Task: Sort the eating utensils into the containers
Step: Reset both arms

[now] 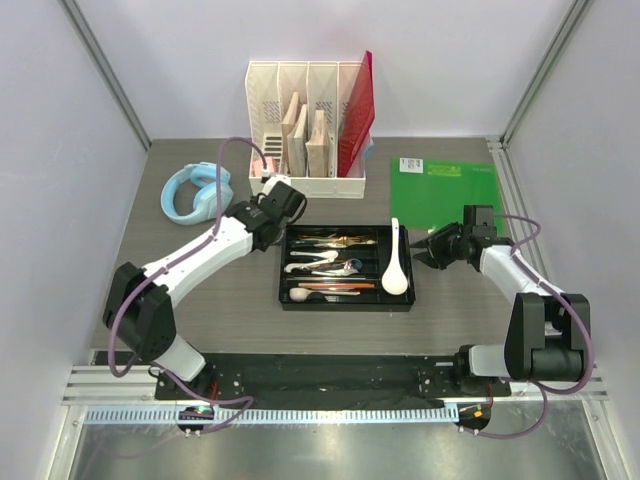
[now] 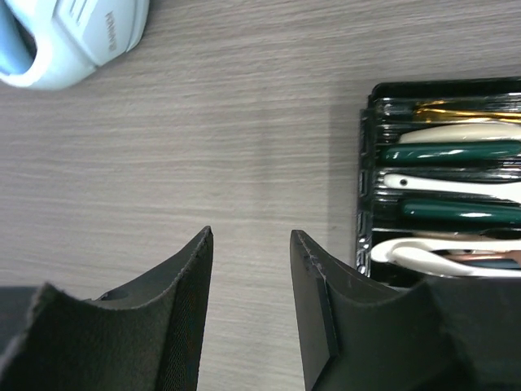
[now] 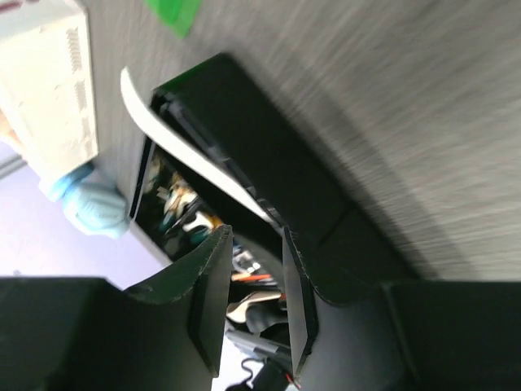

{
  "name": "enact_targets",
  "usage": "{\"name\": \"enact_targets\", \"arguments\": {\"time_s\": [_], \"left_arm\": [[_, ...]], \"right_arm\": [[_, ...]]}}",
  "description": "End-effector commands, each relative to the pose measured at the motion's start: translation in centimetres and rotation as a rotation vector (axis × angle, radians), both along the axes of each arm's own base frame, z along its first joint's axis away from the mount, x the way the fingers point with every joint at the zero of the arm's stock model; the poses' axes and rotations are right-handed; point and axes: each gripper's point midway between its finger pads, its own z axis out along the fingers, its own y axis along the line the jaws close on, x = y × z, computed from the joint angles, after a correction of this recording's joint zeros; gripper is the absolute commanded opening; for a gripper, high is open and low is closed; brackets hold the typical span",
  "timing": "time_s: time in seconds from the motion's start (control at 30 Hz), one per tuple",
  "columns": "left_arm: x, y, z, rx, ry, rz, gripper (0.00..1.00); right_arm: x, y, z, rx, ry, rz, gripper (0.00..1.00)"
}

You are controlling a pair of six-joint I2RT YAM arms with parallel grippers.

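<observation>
The black cutlery tray lies mid-table with several utensils in its compartments: gold and silver pieces, chopsticks and a large white soup spoon in the right end compartment. My left gripper hovers at the tray's far left corner. In the left wrist view it is open and empty over bare table, with the tray's end and green-handled pieces at the right. My right gripper sits just right of the tray, open and empty, facing the tray and the spoon handle.
A white slotted file organizer with wooden boards and a red folder stands at the back. A green mat lies at the back right. Light blue headphones lie at the left and show in the left wrist view.
</observation>
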Motion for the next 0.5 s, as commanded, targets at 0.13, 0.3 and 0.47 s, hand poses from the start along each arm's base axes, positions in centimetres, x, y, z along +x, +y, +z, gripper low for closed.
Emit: {"name": "enact_targets", "arguments": {"time_s": [0.13,0.3,0.47], "left_arm": [[-0.7,1.8,0.9,-0.030,-0.027,0.054,0.44],[-0.4,1.7,1.1,-0.034,-0.027,0.056,0.44],[-0.3,1.6,0.9,-0.031,-0.019,0.054,0.43]], "right_arm": [[-1.1,-2.3,-2.5,-0.098,0.092,-0.054,0.37],[-1.8,-1.4,-4.2,-0.060,0.154,0.009,0.37],[-2.6,-0.5,-5.6,-0.022,0.207,0.060,0.37]]}}
